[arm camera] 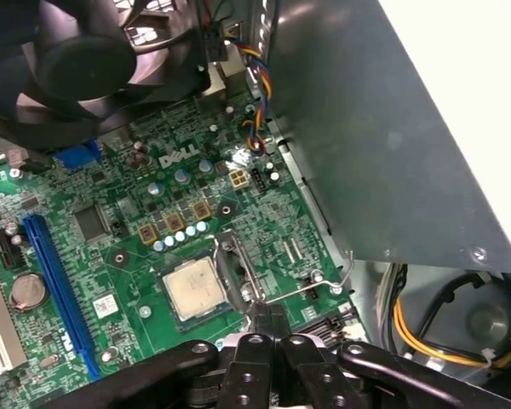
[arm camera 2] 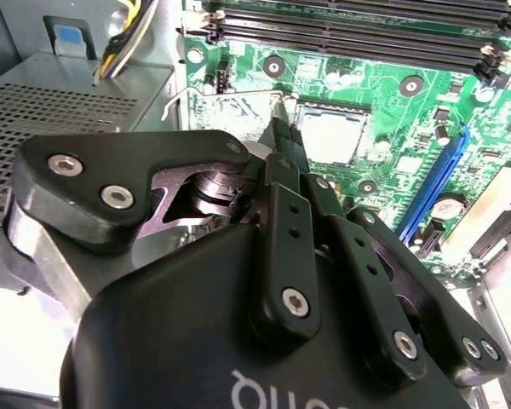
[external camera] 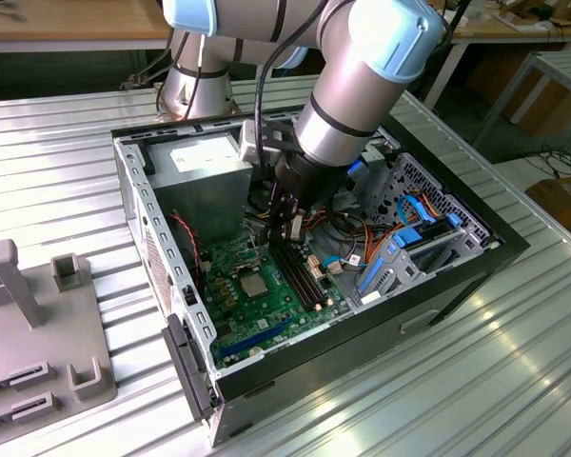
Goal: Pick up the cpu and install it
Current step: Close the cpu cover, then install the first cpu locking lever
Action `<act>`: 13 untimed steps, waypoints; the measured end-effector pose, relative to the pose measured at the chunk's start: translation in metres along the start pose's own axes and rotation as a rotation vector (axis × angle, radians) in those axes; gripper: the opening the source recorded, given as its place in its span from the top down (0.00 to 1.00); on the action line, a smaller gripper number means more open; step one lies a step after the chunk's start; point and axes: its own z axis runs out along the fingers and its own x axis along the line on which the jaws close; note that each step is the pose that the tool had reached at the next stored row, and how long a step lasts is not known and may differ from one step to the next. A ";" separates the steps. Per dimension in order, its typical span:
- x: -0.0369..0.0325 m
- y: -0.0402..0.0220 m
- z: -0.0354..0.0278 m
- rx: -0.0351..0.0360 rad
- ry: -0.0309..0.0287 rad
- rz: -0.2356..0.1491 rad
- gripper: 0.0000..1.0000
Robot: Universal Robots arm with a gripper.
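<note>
Here, ribbed metal table (external camera: 67, 181) (cpu (external camera: 254, 285) seated)

Computer case (external camera: 428, 286) lies open on worktop (external camera: 57, 190); board (external camera: 266, 305) inside, cpu (external camera: 253, 285) in its socket, memory slots (external camera: 300, 276) to exterior view's right; pincer (external camera: 284, 228) above them.

Exterior view: taken from above at an angle, well back, whole open PC case (external camera: 305, 286) seen. Both wrist views: set close above motherboard (arm camera 2: 392, 111), socket area shared btwn them.
</note>
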 end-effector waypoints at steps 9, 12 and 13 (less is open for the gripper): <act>0.0055 -0.0002 -0.0001 -0.0001 0.0012 -0.007 0.89; 0.0056 -0.0002 -0.0001 -0.0001 0.0012 -0.007 0.89; 0.0056 -0.0002 -0.0001 -0.0001 0.0013 -0.007 0.89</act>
